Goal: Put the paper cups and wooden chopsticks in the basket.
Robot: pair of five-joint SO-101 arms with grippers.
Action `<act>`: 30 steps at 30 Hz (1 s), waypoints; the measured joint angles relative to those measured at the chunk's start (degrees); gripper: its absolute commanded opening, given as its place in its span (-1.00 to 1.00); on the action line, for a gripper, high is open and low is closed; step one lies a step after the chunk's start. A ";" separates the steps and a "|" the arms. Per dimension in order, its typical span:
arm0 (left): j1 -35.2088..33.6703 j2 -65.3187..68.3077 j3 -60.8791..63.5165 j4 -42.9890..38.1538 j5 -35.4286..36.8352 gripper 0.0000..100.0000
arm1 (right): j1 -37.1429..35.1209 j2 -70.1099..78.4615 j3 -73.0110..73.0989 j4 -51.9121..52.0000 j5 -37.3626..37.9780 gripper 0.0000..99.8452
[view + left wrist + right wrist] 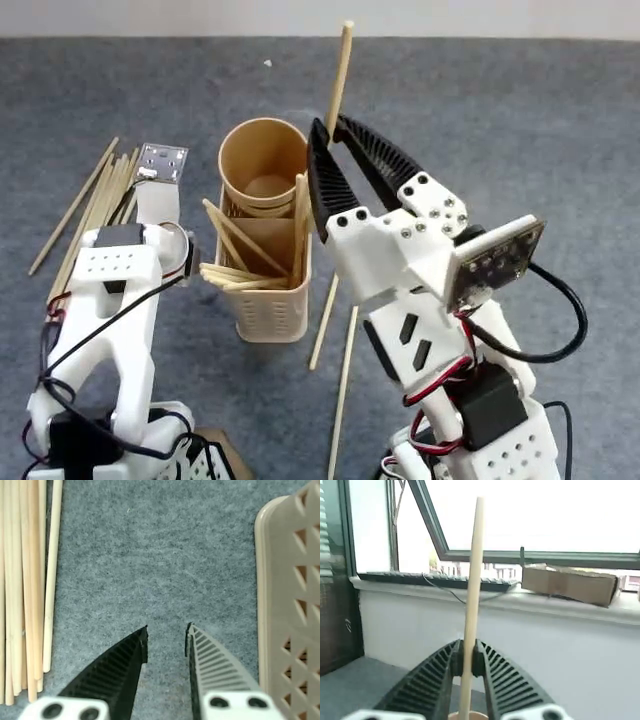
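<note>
Right gripper (pixel 329 124) clamped one chopstick (pixel 340 70) upright above the basket (pixel 272 318), which held a paper cup (pixel 262 160), possibly stacked. Left gripper (pixel 166 630) hung open over the carpet (pixel 150 555), between basket and loose chopsticks (pixel 27 580).

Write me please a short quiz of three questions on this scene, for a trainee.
1. True or false: the right hand is shut on a chopstick.
2. What is in the basket? A) a cup and chopsticks; B) a spoon; C) nothing.
3. Fill in: the left hand, over the carpet, is ___.

Key: 1 true. 2 A. 3 open.
</note>
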 measured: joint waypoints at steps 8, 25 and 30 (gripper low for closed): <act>0.00 0.00 0.00 -0.70 0.00 -0.70 | -5.10 -0.09 7.47 -5.80 -5.36 -0.99; -2.55 0.00 -6.51 2.29 2.81 -0.57 | -5.45 0.09 14.07 0.00 2.64 -0.63; -2.46 0.09 -23.65 14.07 2.73 -0.57 | -5.71 0.00 2.20 11.16 2.64 -0.63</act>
